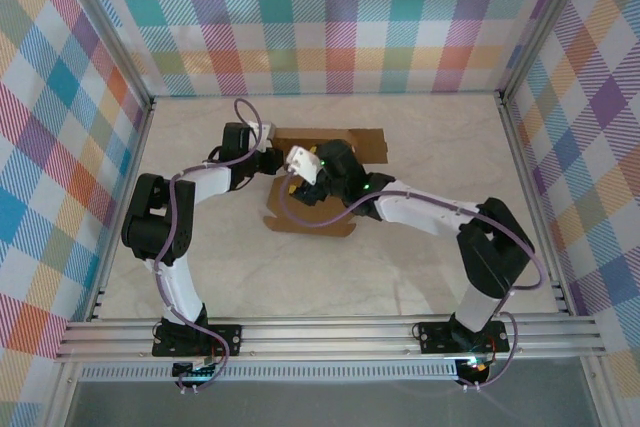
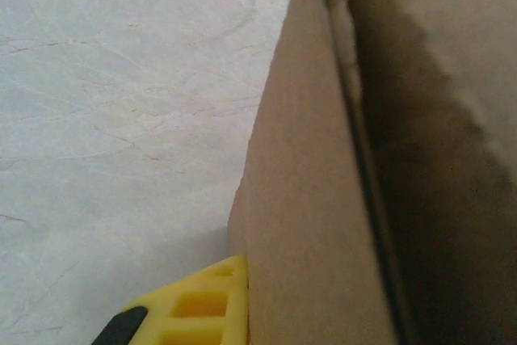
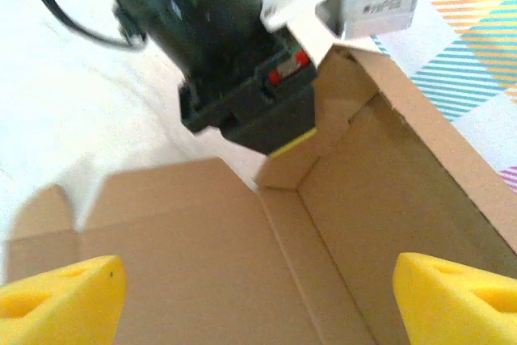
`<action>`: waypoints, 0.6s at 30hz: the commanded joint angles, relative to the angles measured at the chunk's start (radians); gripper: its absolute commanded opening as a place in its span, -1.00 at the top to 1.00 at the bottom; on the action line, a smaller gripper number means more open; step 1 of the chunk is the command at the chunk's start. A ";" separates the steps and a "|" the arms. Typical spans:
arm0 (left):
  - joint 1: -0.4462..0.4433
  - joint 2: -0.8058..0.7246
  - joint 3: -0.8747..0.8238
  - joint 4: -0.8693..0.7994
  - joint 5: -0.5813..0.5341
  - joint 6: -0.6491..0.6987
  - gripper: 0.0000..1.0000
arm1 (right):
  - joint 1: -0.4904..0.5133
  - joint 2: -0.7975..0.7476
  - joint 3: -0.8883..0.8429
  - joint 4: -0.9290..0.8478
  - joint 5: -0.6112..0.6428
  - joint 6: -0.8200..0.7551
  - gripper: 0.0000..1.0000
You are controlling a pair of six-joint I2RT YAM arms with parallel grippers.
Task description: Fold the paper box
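Paper box (image 3: 194, 224) part-folded: left gripper (image 3: 292, 141) pinches shut on one raised wall, right gripper (image 3: 258, 292) hangs wide open above, remaining flaps lie flat

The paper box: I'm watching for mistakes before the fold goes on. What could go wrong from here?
1. The right jaws stand open above the paper box, so the raised wall may sag back.
2. The left jaws pinch only its corner; that thin cardboard could crease or slip free.
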 commanded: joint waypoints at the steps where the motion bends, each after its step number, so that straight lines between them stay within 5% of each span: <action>1: -0.016 0.004 0.040 -0.024 0.036 0.032 0.80 | -0.040 -0.059 0.044 -0.054 -0.217 0.186 -0.70; 6: -0.022 0.027 0.099 -0.099 0.033 0.057 0.79 | -0.096 -0.122 0.029 -0.017 -0.342 0.320 -0.71; 11: -0.039 0.040 0.135 -0.153 0.032 0.096 0.78 | -0.223 -0.180 0.019 0.061 -0.443 0.673 -0.69; 18: -0.110 0.027 0.131 -0.171 -0.008 0.184 0.76 | -0.373 -0.138 0.180 -0.223 -0.412 0.929 -0.64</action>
